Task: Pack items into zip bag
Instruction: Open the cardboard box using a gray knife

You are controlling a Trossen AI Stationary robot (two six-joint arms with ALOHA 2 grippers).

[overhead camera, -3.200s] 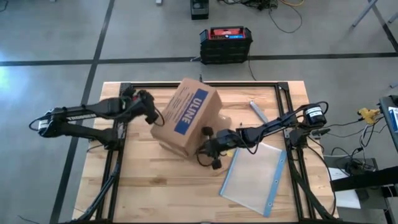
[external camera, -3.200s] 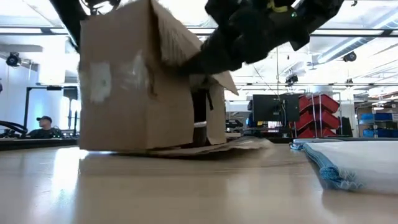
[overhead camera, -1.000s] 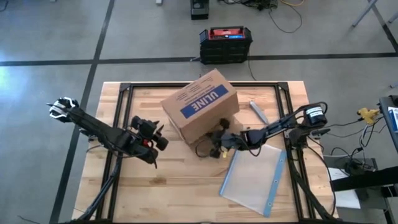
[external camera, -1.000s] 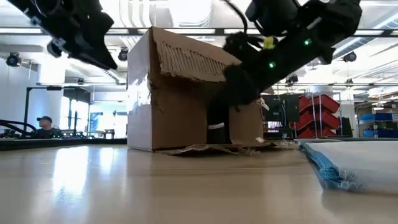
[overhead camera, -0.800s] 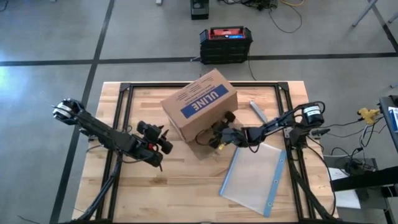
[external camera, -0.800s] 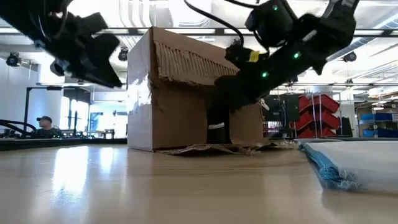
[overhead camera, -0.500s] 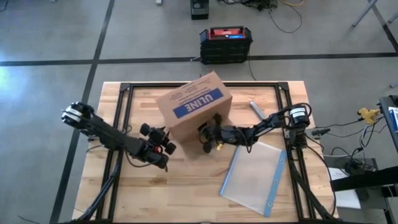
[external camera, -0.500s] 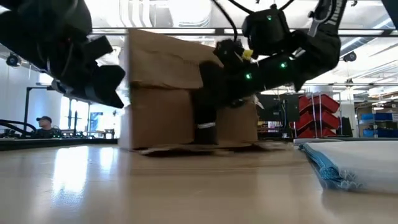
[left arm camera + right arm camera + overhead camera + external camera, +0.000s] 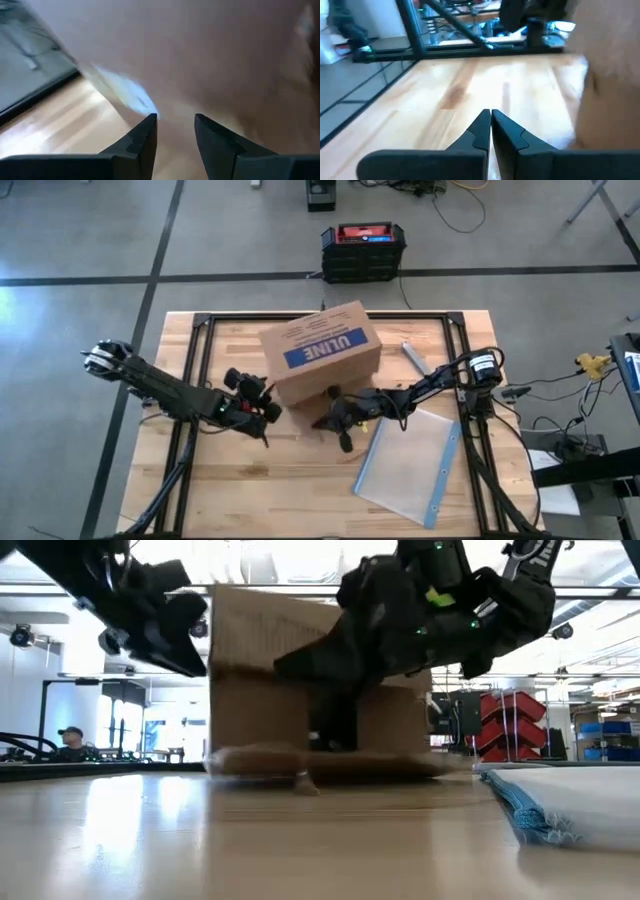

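High view: the wooden tabletop [image 9: 300, 480] fills the middle of the frame, ringed by a black metal frame. At its upper centre sits the brown cardboard box [image 9: 320, 365], the largest thing on it, with a blue label on top reading "ULINE" in white letters, seen upside down from here. The zip bag [image 9: 410, 465] lies flat at the lower right of the tabletop, clear plastic with its blue zip strip along the right edge; in the low view it shows at the far right edge [image 9: 570, 802], well apart from the box [image 9: 320, 700]. A small silver stick-like item lies to the right of the box, above the zip bag in the high view.

The left arm reaches in from the left, and the left gripper [image 9: 262, 412] sits just beside the box's lower left corner, its fingers [image 9: 145, 135] parted with nothing visibly between them; its wrist view shows mostly blurred cardboard close ahead. The right arm stretches in from the right, and the right gripper [image 9: 335, 420] is just below the box's lower edge, its fingers [image 9: 482, 131] clenched together on nothing.

Beyond the top of the tabletop, on the grey floor, stands a black case with a red top [image 9: 363, 250]. In the low view a person in a cap [image 9: 70, 740] sits far off at the left edge.
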